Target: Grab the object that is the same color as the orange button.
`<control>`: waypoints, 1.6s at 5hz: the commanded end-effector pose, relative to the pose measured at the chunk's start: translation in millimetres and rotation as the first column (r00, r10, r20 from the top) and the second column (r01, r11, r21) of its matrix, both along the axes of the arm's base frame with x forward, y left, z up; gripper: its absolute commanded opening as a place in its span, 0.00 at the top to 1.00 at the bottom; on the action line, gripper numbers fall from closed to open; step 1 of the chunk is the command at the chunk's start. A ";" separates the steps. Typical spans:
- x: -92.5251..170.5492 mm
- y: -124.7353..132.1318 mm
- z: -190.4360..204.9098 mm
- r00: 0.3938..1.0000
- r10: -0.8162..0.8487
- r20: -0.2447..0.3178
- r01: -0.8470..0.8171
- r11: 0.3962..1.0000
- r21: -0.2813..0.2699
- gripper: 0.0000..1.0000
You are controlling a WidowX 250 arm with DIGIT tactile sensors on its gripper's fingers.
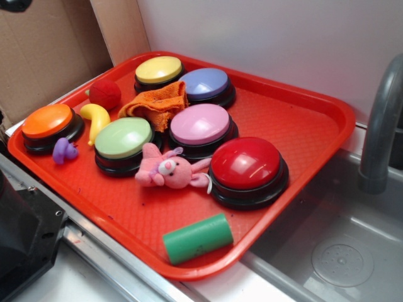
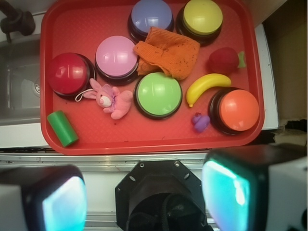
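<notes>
In the exterior view a red tray (image 1: 318, 135) sits beside a metal sink (image 1: 352, 251) with a grey faucet (image 1: 381, 119). The orange cloth (image 1: 155, 104) lies crumpled near the tray's back, between the yellow button (image 1: 158, 71), the purple button (image 1: 205, 85), the pink button (image 1: 200, 126) and the green button (image 1: 123, 139), its edge touching the green and pink ones. The orange button (image 1: 48, 123) stands at the tray's left corner, well apart from the cloth, with a yellow banana toy (image 1: 96, 118) and a small purple toy (image 1: 63, 151) beside it. A red ball (image 1: 104, 94) rests behind the banana. A pink plush rabbit (image 1: 165, 170) lies against the red button (image 1: 245, 167), and a green cylinder (image 1: 198, 238) lies near the front rim. Only a dark bit of the gripper shows here, at the top left corner.

In the wrist view the camera looks down on the whole tray (image 2: 91, 139) from above. The cloth (image 2: 168, 51) lies in the upper middle, above the green button (image 2: 159, 94) and below the purple (image 2: 151, 15) and yellow (image 2: 202, 18) buttons. The orange button (image 2: 238, 109) sits at the lower right. The gripper (image 2: 144, 192) hangs high over the tray's near edge, its two fingers (image 2: 231, 187) spread wide apart, holding nothing
</notes>
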State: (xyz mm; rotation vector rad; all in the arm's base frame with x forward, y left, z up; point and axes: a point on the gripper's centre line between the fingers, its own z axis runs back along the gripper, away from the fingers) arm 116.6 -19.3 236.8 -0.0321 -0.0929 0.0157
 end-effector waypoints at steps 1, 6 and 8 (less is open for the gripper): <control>0.0 0.0 0.0 1.000 0.000 0.000 0.000 1.000 0.000 0.00; 107.7 91.2 -99.1 0.628 0.778 0.010 -0.778 0.628 -0.018 0.00; 127.0 91.8 -143.6 0.609 0.793 0.029 -0.793 0.609 0.001 0.00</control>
